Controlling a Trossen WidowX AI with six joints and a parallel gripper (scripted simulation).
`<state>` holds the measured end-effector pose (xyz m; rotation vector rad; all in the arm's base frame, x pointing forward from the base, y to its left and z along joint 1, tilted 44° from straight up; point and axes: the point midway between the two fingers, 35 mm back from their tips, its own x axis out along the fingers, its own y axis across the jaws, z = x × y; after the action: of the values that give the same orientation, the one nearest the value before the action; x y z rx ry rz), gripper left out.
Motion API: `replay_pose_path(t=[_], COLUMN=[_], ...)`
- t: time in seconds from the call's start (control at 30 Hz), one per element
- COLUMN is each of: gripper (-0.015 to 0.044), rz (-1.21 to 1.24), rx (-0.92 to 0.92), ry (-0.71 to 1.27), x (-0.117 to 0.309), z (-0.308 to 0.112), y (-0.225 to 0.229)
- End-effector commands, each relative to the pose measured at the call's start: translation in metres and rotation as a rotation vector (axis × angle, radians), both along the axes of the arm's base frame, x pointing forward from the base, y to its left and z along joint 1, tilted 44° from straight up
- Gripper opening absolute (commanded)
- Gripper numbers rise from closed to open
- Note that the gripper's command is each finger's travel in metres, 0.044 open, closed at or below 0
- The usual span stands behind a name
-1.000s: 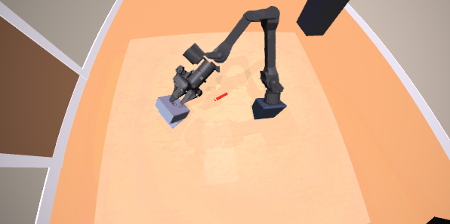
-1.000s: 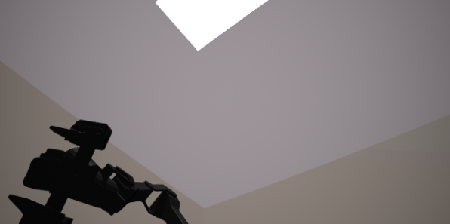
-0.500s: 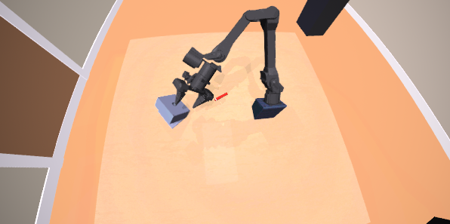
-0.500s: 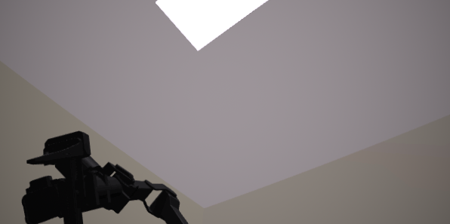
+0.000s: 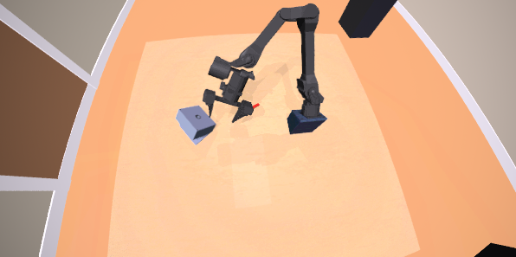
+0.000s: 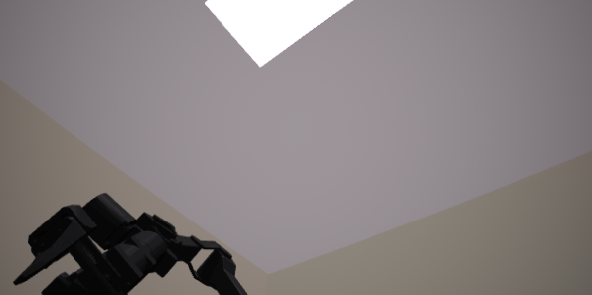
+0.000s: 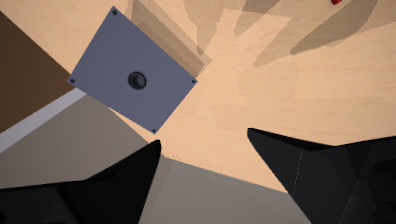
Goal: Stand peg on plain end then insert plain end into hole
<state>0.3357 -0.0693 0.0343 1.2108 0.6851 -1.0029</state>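
Observation:
The red peg lies on the table, mostly hidden behind a gripper finger in the top view. Only a small piece shows at the top edge of the wrist view. Its white band is not visible. The grey sloped panel has one dark round hole in its face. My gripper is open and empty, its fingers wide apart. It hangs in the air, pointing downward beside the panel, with the peg on its other side. The exterior view shows part of the gripper at lower left.
The arm's dark blue base stands to the right of the peg in the top view. The pale wooden table carries arm shadows. A dark box hangs at the upper right of the top view.

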Motion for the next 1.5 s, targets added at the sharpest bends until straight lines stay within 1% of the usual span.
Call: replay_pose_path(t=[0.0, 0.3, 0.6, 0.87, 1.13, 1.47], gripper=[0.044, 0.044, 0.044, 0.044, 0.044, 0.044], rz=[-0.122, -0.425, -0.721, -0.972, -1.192, -1.227], rx=[0.008, 0.002, -0.043, -0.114, -0.202, -0.217], ry=[0.022, 0.045, 0.026, -0.035, -0.14, -0.163], x=[-0.009, -0.034, -0.058, -0.08, -0.099, -0.102], z=[-0.003, -0.005, -0.002, 0.007, 0.019, 0.018], y=[-0.005, -0.017, -0.029, -0.04, -0.05, -0.055])
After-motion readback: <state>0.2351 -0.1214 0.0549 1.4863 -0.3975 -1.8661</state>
